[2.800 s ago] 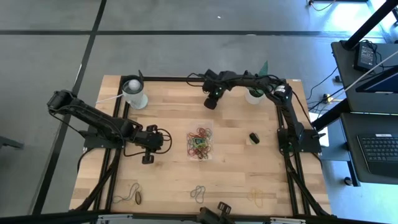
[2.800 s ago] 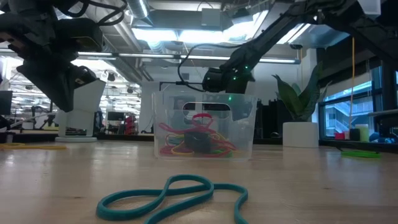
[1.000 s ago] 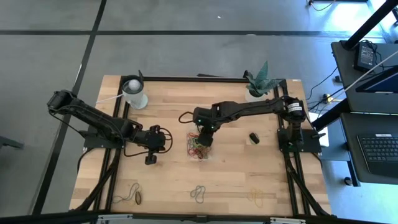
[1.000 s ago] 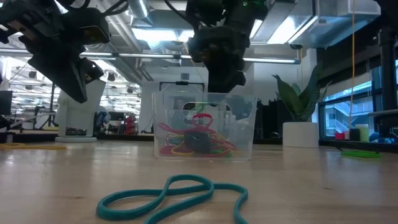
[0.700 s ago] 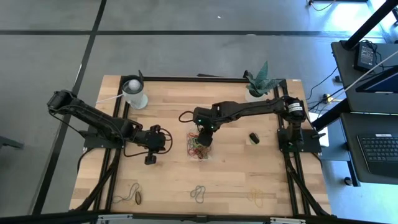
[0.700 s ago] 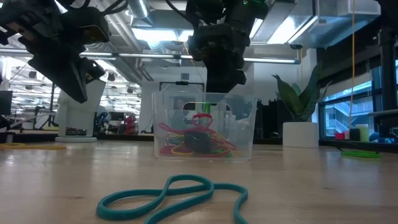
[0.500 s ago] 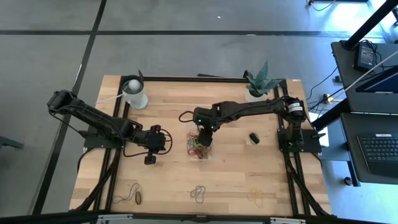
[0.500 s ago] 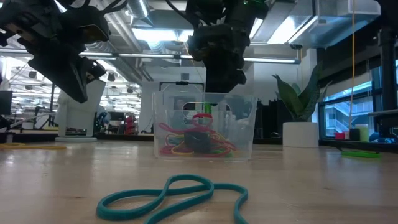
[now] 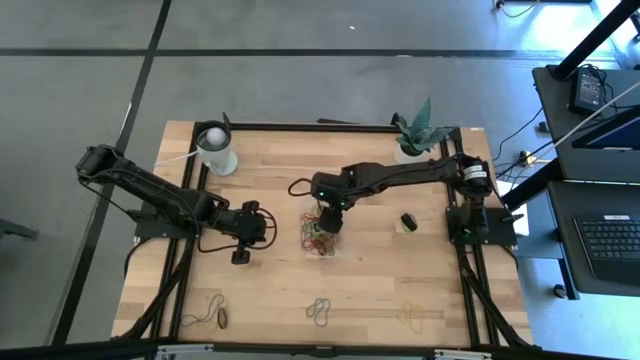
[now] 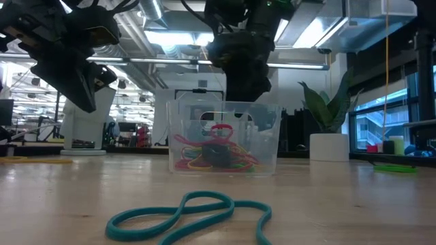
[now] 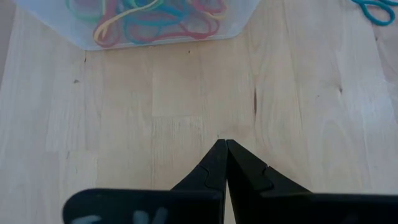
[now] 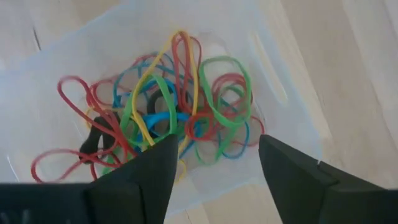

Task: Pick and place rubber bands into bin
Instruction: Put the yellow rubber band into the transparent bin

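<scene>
The clear bin (image 9: 339, 246) stands mid-table on its base, with a tangle of rubber bands (image 12: 168, 118) in red, green, yellow and blue lying on its floor. My right gripper (image 12: 217, 146) hangs open just above the bin (image 10: 269, 136), fingers pointing down, nothing between them. My left gripper (image 11: 225, 144) is shut and empty, held above bare wood to the left of the bin (image 11: 242, 18). Loose bands lie flat near the table's front edge: a teal one (image 10: 187, 216), a yellow one (image 9: 415, 317) and a dark one (image 9: 217, 315).
A white cup (image 9: 215, 150) stands at the far left and a potted plant (image 9: 412, 140) at the far right. A small black object (image 9: 408, 221) lies right of the bin. A green band (image 10: 395, 167) lies toward the right edge.
My right gripper has moved over to the bin and opened above it. A green band that showed at its fingertips is gone from there and has dropped in among the others.
</scene>
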